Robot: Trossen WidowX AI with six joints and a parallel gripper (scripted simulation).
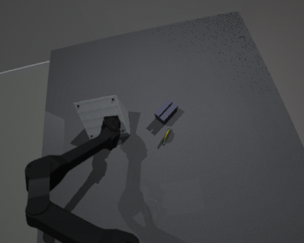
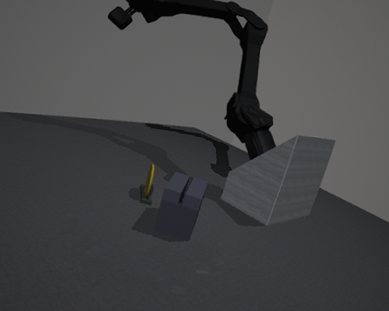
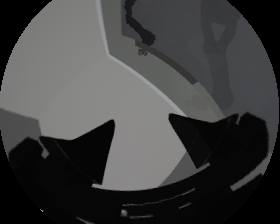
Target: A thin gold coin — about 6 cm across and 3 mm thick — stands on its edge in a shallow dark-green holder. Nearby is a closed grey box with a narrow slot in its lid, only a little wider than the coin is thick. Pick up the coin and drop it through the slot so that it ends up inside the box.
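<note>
step: approach, not yet begun | gripper [image 3: 140, 137]: raised high, jaws wide apart, holding nothing | coin [image 2: 150, 180]: far below and ahead of it, upright on edge in holder [image 2: 145, 197], beside box [image 2: 180, 206] | coin face roughly parallel to slot [image 2: 185, 190] | next: descend, align jaws across coin faces.

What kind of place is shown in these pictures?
Probably a bare test bench for robot handling: one black arm over a dark table, a gold coin standing beside a slotted grey box, plain grey walls.
</note>
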